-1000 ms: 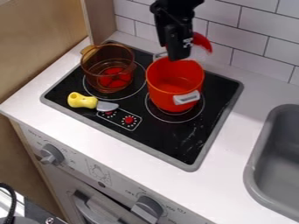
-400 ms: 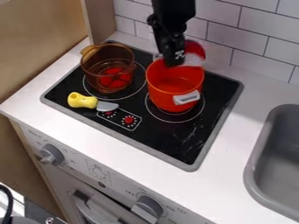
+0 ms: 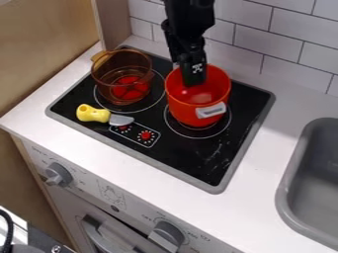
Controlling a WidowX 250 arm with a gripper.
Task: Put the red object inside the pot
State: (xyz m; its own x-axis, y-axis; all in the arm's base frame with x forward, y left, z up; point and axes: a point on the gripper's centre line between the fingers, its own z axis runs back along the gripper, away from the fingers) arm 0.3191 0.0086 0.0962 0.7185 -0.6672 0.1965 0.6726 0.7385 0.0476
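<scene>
The black two-finger end effector was down inside the mouth of the glossy red-orange pot; whether it was spread, pressed together or pinching anything, I could not tell. The glossy red object showed within the pot, low beside the end effector's tip, its outline hard to part from walls of much the same red.

If it was in the grasp, a release with the object tilted against the wall could have left it leaning, and one that clung could have ridden out again on the lift. A sideways pull while the end effector was below the rim could have dragged or tipped the pot, since the tool sat toward the far side of the opening, close to the rim. The grey side handle stood out on the opposite, near side, clear of the tool.

The black arm came in from the top edge and hung steeply, nearly upright, its lower end slanting slightly rightward in the view. Beneath, the pot stood upright on the right-hand ring of the black cooktop, set in the white counter.
</scene>
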